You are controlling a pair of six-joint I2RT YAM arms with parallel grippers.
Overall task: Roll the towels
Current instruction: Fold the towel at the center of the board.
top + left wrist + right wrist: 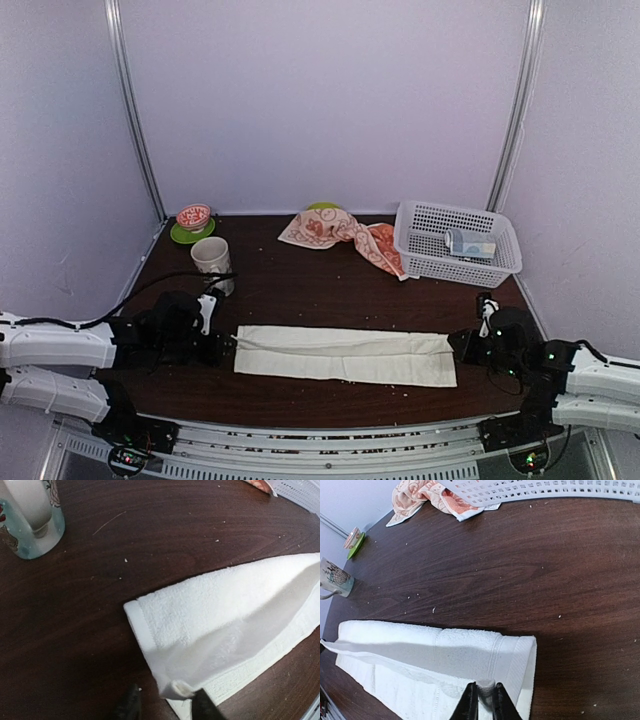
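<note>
A white towel point(345, 355) lies folded lengthwise across the near part of the dark table, between the two arms. My left gripper point(222, 348) is at its left end. In the left wrist view the fingers point(131, 706) stand partly open, and a raised, curled corner of the towel point(175, 687) sits between them against the right finger. My right gripper point(462, 345) is at the right end. It is shut point(485, 702) on the top layer's edge of the towel point(445, 655). A crumpled orange patterned towel point(340, 232) lies at the back.
A white plastic basket point(495, 262) holding a small box stands at the back right, and its rim point(545, 492) is near the orange towel point(425, 495). A mug point(212, 260) and a small bowl on a green saucer point(193, 218) stand at the back left. The mug point(30, 520) is beyond the towel's left end.
</note>
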